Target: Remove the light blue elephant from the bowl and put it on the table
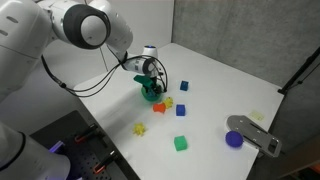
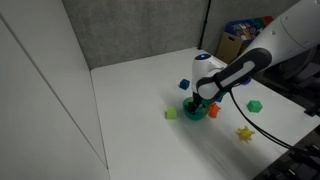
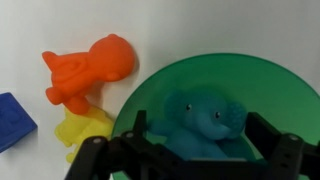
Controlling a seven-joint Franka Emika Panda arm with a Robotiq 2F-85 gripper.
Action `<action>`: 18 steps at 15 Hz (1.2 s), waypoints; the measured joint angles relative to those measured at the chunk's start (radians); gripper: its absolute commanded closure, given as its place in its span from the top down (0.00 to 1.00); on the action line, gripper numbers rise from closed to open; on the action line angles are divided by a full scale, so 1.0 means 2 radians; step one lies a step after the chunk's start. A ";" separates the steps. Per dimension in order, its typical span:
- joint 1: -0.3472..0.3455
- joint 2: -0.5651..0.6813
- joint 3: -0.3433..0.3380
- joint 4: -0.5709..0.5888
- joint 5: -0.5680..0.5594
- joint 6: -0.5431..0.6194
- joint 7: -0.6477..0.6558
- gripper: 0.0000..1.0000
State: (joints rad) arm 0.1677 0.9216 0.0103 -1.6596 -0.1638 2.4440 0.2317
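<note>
The light blue elephant [image 3: 203, 122] lies inside the green bowl [image 3: 230, 75], facing the wrist camera. My gripper [image 3: 200, 140] is lowered into the bowl with one finger on each side of the elephant and small gaps showing, so it is open. In both exterior views the gripper [image 1: 150, 84] [image 2: 201, 100] stands straight over the bowl [image 1: 150, 97] [image 2: 196, 114] on the white table [image 1: 225, 75], and the elephant is hidden there.
An orange toy [image 3: 88, 70], a yellow toy [image 3: 85, 128] and a blue block [image 3: 15, 120] lie close beside the bowl. Further off are a yellow spiky toy, a green cube [image 1: 181, 143], blue cubes [image 1: 181, 111] and a purple round piece [image 1: 234, 139].
</note>
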 measured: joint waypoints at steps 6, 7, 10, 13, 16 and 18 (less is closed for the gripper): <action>0.006 0.001 -0.001 0.009 0.000 -0.009 -0.004 0.38; 0.007 0.001 -0.001 0.010 0.000 -0.009 -0.004 0.30; 0.010 -0.002 0.000 0.010 0.000 -0.009 -0.007 0.13; 0.010 -0.009 0.003 0.010 0.001 -0.009 -0.011 0.10; 0.010 -0.019 0.005 0.010 0.001 -0.009 -0.013 0.08; 0.010 -0.028 0.006 0.009 0.002 -0.009 -0.014 0.09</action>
State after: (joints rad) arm 0.1875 0.8655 0.0229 -1.6426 -0.1595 2.4257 0.2029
